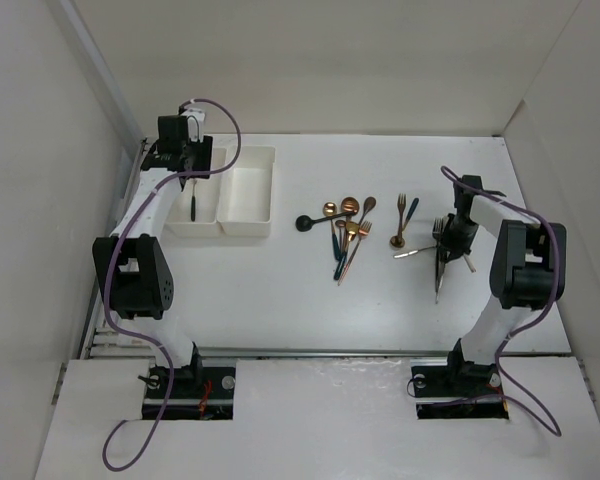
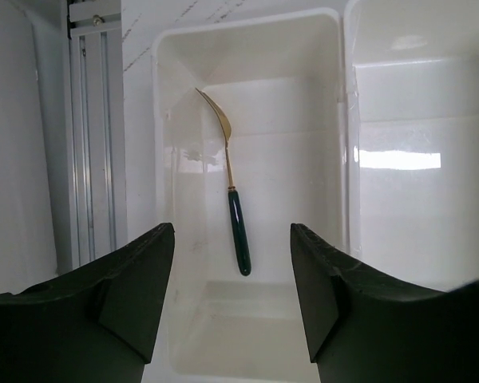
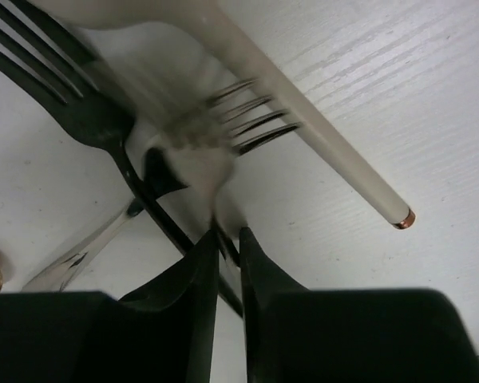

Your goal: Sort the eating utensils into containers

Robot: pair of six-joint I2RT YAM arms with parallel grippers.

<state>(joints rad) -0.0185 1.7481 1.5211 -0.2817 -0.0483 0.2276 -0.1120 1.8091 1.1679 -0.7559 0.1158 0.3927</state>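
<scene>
Two joined white trays stand at the back left, the left tray (image 1: 208,222) and the right tray (image 1: 250,190). A utensil with a gold head and dark teal handle (image 2: 235,215) lies alone in the left tray (image 2: 303,120); it also shows in the top view (image 1: 193,205). My left gripper (image 2: 231,229) hangs open and empty high above the left tray, and shows in the top view (image 1: 187,175). My right gripper (image 3: 227,235) is shut on the handle of a blurred silver fork (image 3: 215,140) in the right-hand cluster (image 1: 442,245). A black fork (image 3: 88,104) lies beside it.
A pile of copper-gold, teal and black spoons and forks (image 1: 345,228) lies mid-table. A gold fork and a teal-handled gold spoon lie right of it. A cream handle with a copper tip (image 3: 335,152) and a silver utensil (image 3: 76,259) lie by my right fingers.
</scene>
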